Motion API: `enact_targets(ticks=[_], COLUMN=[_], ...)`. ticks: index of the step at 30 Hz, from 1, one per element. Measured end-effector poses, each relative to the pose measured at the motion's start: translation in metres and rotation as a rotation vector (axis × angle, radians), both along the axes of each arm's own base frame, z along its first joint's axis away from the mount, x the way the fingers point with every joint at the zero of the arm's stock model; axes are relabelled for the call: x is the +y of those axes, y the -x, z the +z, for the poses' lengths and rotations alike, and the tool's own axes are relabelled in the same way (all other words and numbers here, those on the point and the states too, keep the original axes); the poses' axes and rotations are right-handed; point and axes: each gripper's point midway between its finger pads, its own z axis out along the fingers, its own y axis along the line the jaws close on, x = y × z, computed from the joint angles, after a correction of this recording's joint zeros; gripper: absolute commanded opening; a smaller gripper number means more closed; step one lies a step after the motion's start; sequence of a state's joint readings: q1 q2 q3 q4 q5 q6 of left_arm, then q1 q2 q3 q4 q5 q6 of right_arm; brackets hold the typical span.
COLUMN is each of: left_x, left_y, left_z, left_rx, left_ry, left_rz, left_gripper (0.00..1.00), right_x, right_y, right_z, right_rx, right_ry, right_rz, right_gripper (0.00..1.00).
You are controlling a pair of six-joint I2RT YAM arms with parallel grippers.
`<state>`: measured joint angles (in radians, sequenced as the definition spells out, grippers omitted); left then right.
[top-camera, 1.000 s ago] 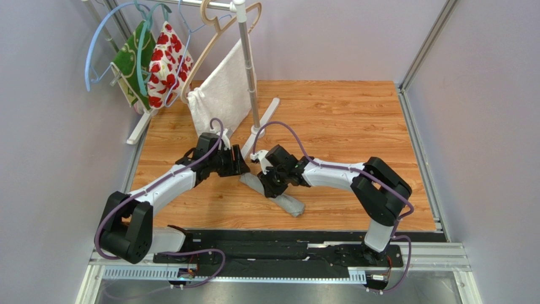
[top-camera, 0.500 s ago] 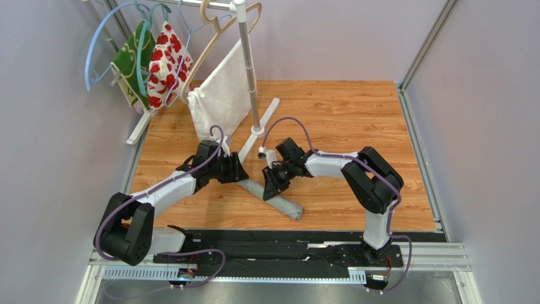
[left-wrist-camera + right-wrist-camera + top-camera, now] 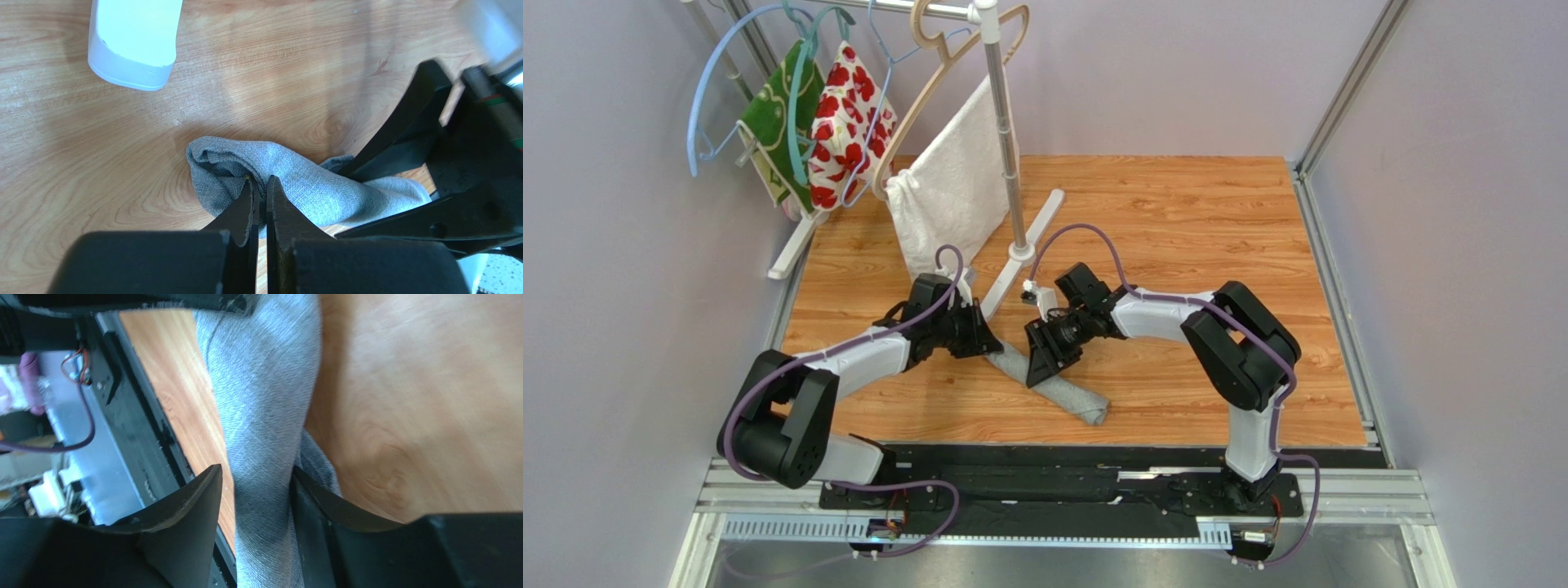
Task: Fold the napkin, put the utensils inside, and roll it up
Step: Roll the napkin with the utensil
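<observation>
- The napkin [image 3: 1063, 390], plain grey cloth rolled into a slim bundle, lies slantwise on the tabletop [image 3: 1210, 221], just ahead of the arm bases and between the two arms.
- The left pincer [image 3: 995, 348] sits at the far, upper-left end of the roll. In the left wrist view its fingers [image 3: 245, 208] stand pressed together with only a hairline slit between them, the tips resting on the napkin [image 3: 307, 184] at its folded end. Whether a pleat of cloth is caught between them cannot be told.
- The right pincer [image 3: 1038, 368] sits just beside the left one, further along the roll. In the right wrist view its jaws stand apart and straddle the napkin [image 3: 270, 386]: one finger [image 3: 325, 508] touches the cloth, while a strip of wood shows between the roll and the other finger.
- The tabletop is light wood-grain board, bordered by aluminium rails, with a black base plate [image 3: 1075, 472] along the near edge.
- A metal drying rack [image 3: 1001, 135] stands at the far left, one white foot [image 3: 132, 37] near the roll's end. It carries a white towel [image 3: 946, 184], a red-flowered fabric [image 3: 844, 110], a green fabric [image 3: 775, 116] and several hangers [image 3: 707, 86].
- Pale lilac walls [image 3: 1210, 74] enclose the cell.
</observation>
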<state>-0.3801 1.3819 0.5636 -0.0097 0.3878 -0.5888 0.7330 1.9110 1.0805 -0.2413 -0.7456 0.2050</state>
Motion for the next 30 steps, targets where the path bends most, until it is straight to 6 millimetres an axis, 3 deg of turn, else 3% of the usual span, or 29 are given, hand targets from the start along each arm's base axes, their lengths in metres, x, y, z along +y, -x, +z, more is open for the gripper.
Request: enact_targets(ticks=[5, 10, 12, 14, 20, 30], left_x=[0.0, -0.004, -0.004, -0.004, -0.004, -0.004], left_y=[-0.004, -0.013, -0.014, -0.014, -0.014, -0.015], left_z=[-0.003, -0.005, -0.006, -0.007, -0.008, -0.008], left_rx=[0.034, 0.068, 0.081, 0.09, 0.1, 0.11], left_ry=[-0.021, -0.04, -0.045, -0.05, -0.056, -0.062], left_rz=[0.002, -0.004, -0.006, -0.008, -0.011, -0.014], left_gripper=[0.0, 0.0, 0.0, 0.0, 0.0, 0.0], right_x=[-0.008, -0.012, -0.005, 0.008, 0.026, 0.004], right_y=[-0.022, -0.05, -0.051, -0.039, -0.001, -0.003], right_z=[0.017, 0.063, 0.078, 0.083, 0.064, 0.02], right_rx=[-0.092, -0.314, -0.433, -0.532, -0.759, -0.888], right_ry=[0.055, 0.081, 0.107, 0.132, 0.267, 0.462], right_rz=[-0.079, -0.174, -0.177, -0.14, -0.014, 0.081], right_gripper=[0.54, 0.54, 0.54, 0.54, 0.56, 0.57])
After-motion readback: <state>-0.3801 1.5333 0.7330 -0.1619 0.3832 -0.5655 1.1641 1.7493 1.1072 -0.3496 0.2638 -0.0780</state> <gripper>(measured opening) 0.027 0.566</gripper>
